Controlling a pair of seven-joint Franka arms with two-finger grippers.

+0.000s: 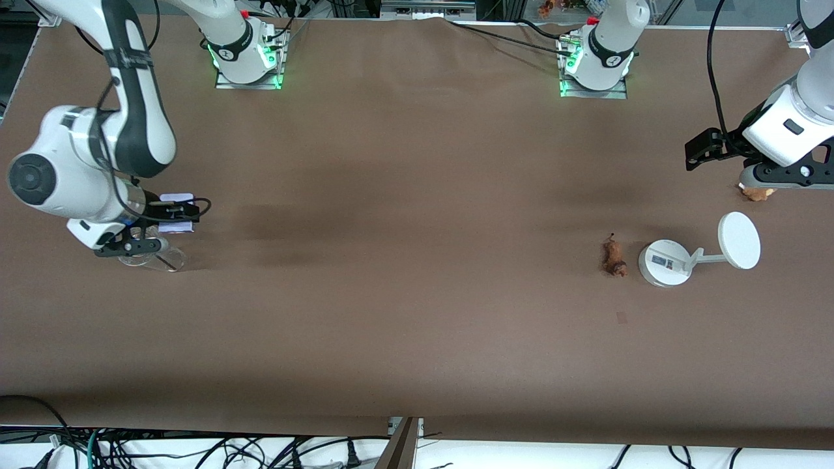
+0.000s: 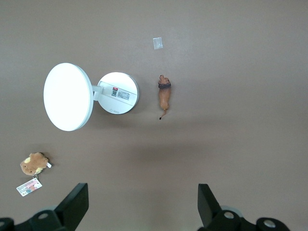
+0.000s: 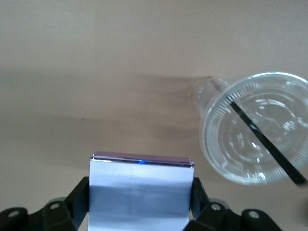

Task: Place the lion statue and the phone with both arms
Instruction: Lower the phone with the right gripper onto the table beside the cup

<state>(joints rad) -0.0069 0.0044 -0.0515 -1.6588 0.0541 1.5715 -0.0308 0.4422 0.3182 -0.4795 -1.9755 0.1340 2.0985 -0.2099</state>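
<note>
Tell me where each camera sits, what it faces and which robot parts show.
Front view: high across the table, facing both arm bases; right gripper and left gripper show.
Left wrist view: looks down on the small orange-brown lion statue and white round stand, open fingers in frame; front view shares both.
Right wrist view: fingers clamp the pale lavender phone beside a clear plastic cup.

You can read no text anywhere. The round white base of the disc stand [image 2: 118, 92] carries a sticker [image 2: 123, 94] with a red mark and small code squares, its print illegible. The fluffy tan plush toy [image 2: 33, 163] trails a paper tag [image 2: 29, 186], likewise unreadable.
</note>
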